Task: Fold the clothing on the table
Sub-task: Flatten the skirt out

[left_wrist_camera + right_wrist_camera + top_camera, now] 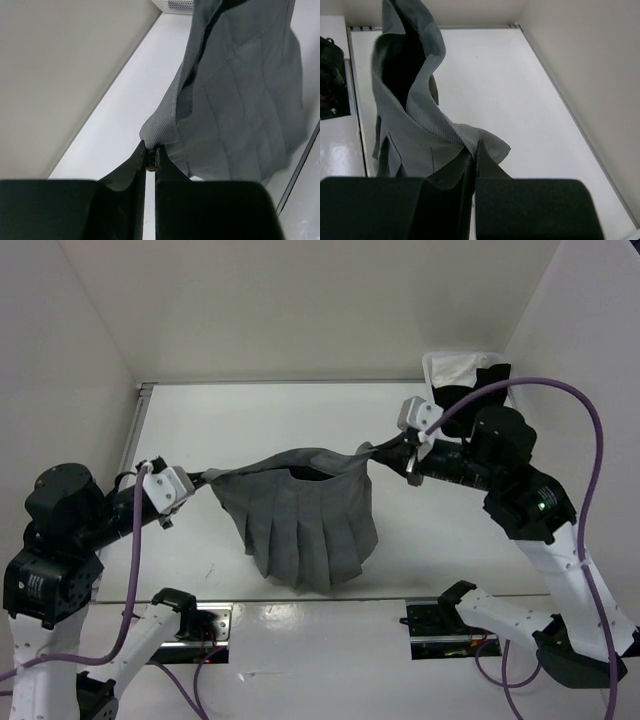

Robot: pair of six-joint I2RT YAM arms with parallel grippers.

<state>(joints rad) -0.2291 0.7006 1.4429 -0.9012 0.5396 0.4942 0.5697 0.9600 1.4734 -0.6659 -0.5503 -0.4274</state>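
Note:
The clothing, a grey pleated skirt (305, 525), hangs in the air above the white table (300, 420), stretched by its waistband between both arms. My left gripper (205, 480) is shut on the waistband's left end, with ribbed grey fabric (162, 122) pinched between its black fingertips (150, 155). My right gripper (385, 450) is shut on the waistband's right end (485, 142), at its jaw tips (475, 150). The pleats fan downward, and the hem hangs near the table's front edge. The skirt's open top gapes dark in the middle.
A white basket (462, 375) holding white and black garments stands at the back right corner; its corner (175, 5) shows in the left wrist view. White walls close in left, back and right. A metal rail (140, 430) runs along the table's left edge.

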